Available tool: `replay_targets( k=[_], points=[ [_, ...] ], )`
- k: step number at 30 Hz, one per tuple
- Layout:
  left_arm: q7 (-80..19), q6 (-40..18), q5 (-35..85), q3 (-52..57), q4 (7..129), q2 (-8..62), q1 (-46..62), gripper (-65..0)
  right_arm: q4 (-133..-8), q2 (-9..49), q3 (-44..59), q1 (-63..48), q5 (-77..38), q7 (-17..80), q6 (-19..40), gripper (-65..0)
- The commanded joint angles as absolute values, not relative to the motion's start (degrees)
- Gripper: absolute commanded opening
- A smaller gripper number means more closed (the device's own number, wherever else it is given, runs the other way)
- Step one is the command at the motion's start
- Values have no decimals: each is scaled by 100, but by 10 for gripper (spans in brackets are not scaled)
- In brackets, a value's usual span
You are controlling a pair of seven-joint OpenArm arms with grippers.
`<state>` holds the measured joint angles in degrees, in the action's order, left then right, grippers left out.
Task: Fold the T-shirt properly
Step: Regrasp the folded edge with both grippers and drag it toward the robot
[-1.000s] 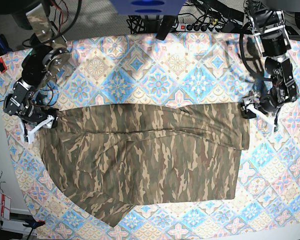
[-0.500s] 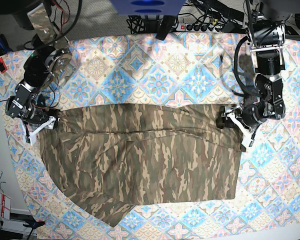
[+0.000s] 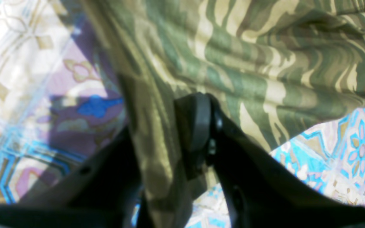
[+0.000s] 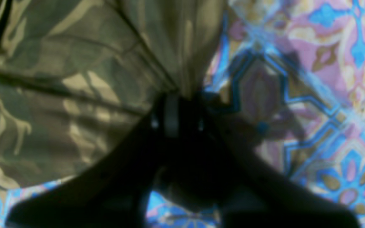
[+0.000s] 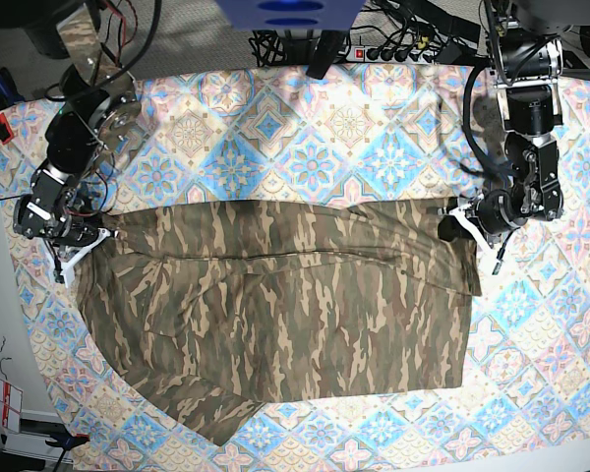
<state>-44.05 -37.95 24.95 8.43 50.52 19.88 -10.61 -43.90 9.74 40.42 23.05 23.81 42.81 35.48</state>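
Lying spread on the patterned tablecloth (image 5: 324, 128), the camouflage T-shirt (image 5: 295, 315) looks light, limp and prone to bunching, so its far corners suit a pinch, where the left gripper (image 3: 166, 142) and right gripper (image 4: 182, 117) each clamp a fold.

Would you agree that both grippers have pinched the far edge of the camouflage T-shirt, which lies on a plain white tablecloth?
Not quite: the tablecloth is not plain white but patterned in blue, pink and cream tiles, as the base view shows. The rest holds: the left gripper and right gripper are each closed on the far edge of the camouflage T-shirt.
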Motion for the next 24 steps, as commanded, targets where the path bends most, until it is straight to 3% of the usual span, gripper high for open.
replay_targets(
  k=[1,7,17,24],
  points=[
    [-4910,-3820,2229,787,5042,1982,-892,-541,-4145,646,3978,2097,2466,5182,4000,-649],
    [-4910,-4000,2229,804,5833,1991,-180,-556,-4189,681,4004,1798,2466,5182,4000,-648],
    [-4901,-4000,2290,998,6545,2299,620,-558,-6563,602,3987,664,2466,5877,4000,-648],
    [-4910,-4000,2264,1147,7371,2431,1385,-558,-7327,593,4084,180,2457,6123,4000,-648]
  ],
)
